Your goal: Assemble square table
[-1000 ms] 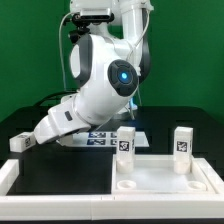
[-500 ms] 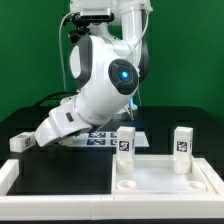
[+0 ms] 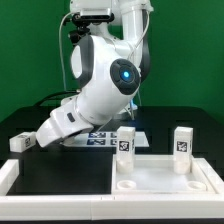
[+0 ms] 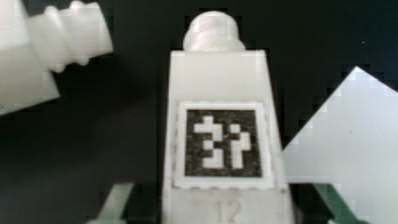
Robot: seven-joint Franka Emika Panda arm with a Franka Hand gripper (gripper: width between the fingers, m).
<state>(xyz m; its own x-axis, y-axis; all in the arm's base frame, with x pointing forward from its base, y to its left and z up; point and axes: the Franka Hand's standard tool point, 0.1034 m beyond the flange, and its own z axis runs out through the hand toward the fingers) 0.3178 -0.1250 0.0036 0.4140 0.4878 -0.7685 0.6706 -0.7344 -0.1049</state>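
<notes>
The top (image 3: 165,188) lies flat on the tabletop (image 3: 160,125) at the exterior view's right, with two upright legs (image 3: 126,143) at its far edge. We judge all the parts to be stiff, light, smooth plastic, apt to slide if nudged. In the wrist view a leg (image 4: 221,120) lies between the end effector (image 4: 221,208) fingers (image 4: 119,205), which flank its flat sides away from the peg end, though we cannot tell whether they clamp it; we judge those sides the right hold, and a second leg (image 4: 50,50) leaves little room on one side.
</notes>
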